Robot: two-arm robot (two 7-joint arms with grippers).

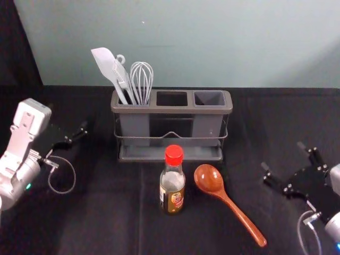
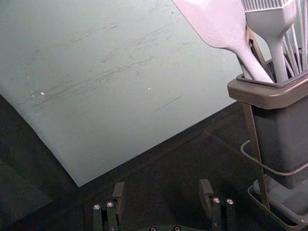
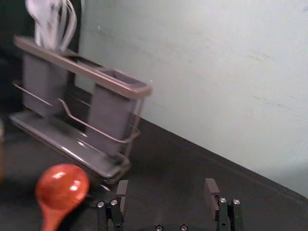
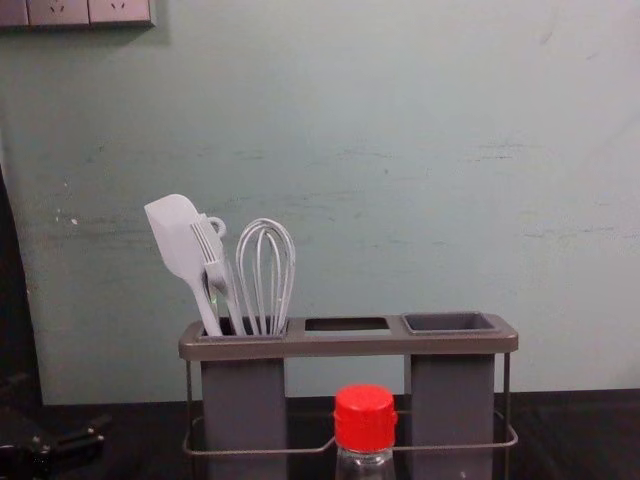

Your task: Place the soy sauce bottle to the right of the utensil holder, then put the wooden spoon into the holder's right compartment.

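The bottle (image 1: 172,186) stands upright before the holder (image 1: 135,109), which is near the surface's (image 1: 117,223) far edge. The spoon (image 1: 210,180) lies just right of the bottle. Left gripper (image 1: 75,134) and right gripper (image 1: 283,155), at the surface's left and right sides, are spread and empty. A low reach from the right may push the spoon; an off-centre grip may tip the bottle.

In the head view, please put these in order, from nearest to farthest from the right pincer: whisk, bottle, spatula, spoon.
From the right pincer:
1. Spoon: right of the bottle.
2. Bottle: in front of the holder.
3. Whisk: in the holder's left compartment.
4. Spatula: same compartment, leaning out left.
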